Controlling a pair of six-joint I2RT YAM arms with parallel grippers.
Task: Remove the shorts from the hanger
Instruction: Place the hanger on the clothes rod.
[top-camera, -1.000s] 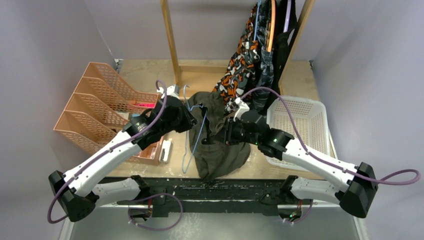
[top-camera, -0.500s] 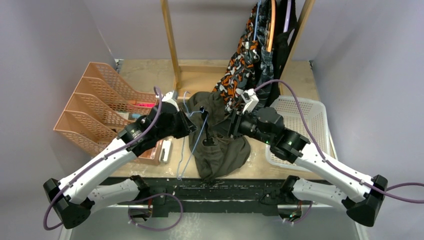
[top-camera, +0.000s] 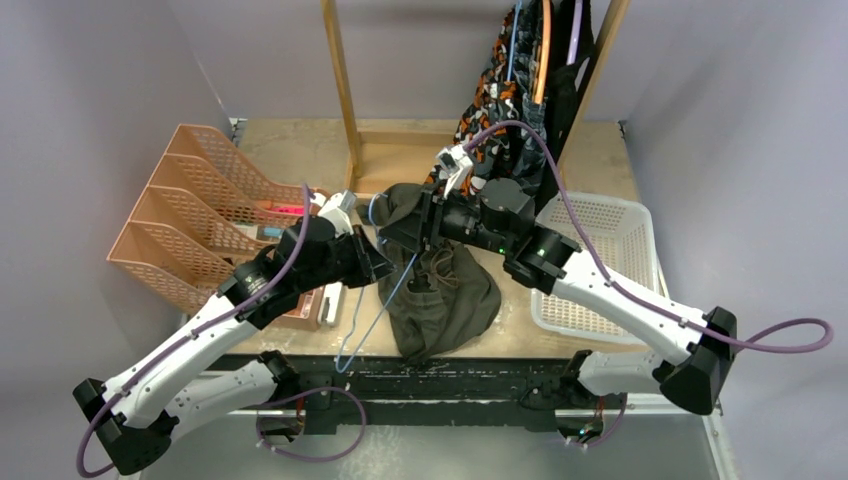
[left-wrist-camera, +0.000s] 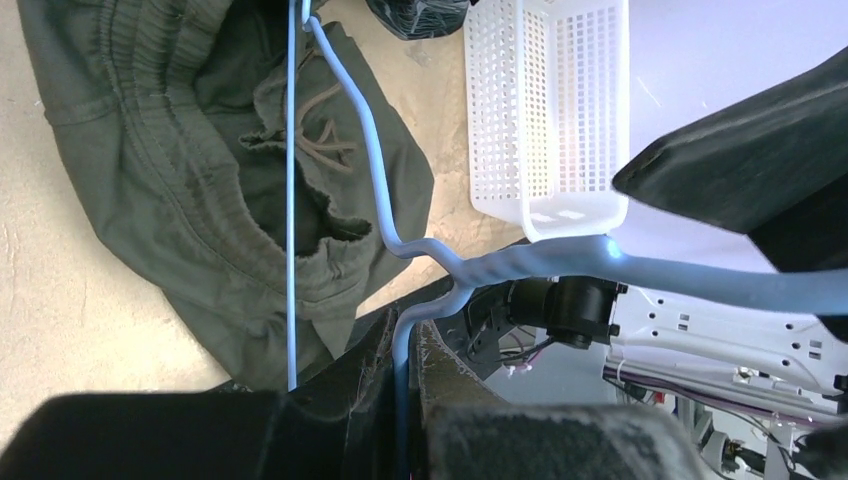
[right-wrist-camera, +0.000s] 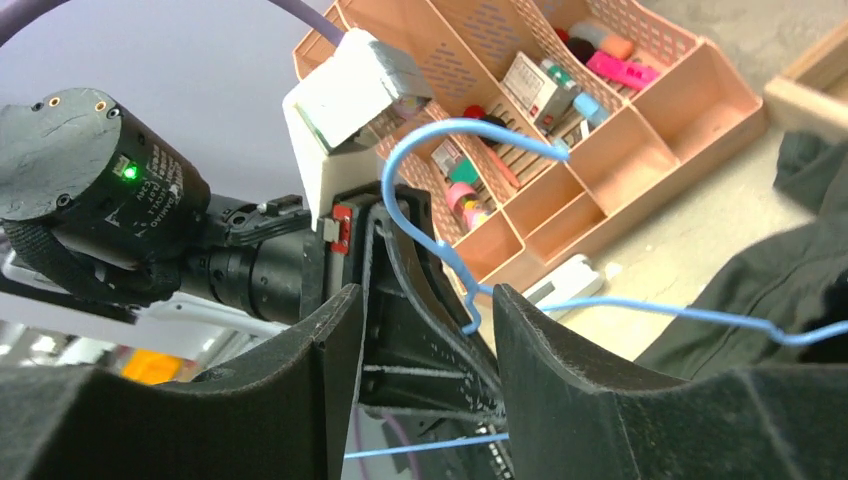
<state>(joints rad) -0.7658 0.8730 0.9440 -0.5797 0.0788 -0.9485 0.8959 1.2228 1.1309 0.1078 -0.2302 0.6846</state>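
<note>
Holding the blue wire hanger (left-wrist-camera: 290, 200) is my left gripper (top-camera: 368, 262), fingers clamped shut on the wire near the hook. Right of the hanger, the olive green shorts (top-camera: 450, 300) lie heaped on the table (top-camera: 290, 150), with the waistband clear of the hanger. I judge them free, with the wire fully out of the fabric. High above the shorts, my right gripper (top-camera: 425, 225) hovers at the hanger's hook, fingers apart and holding nothing. To finish cleanly I'd grip firmly with the left and draw the hanger away leftward.
</note>
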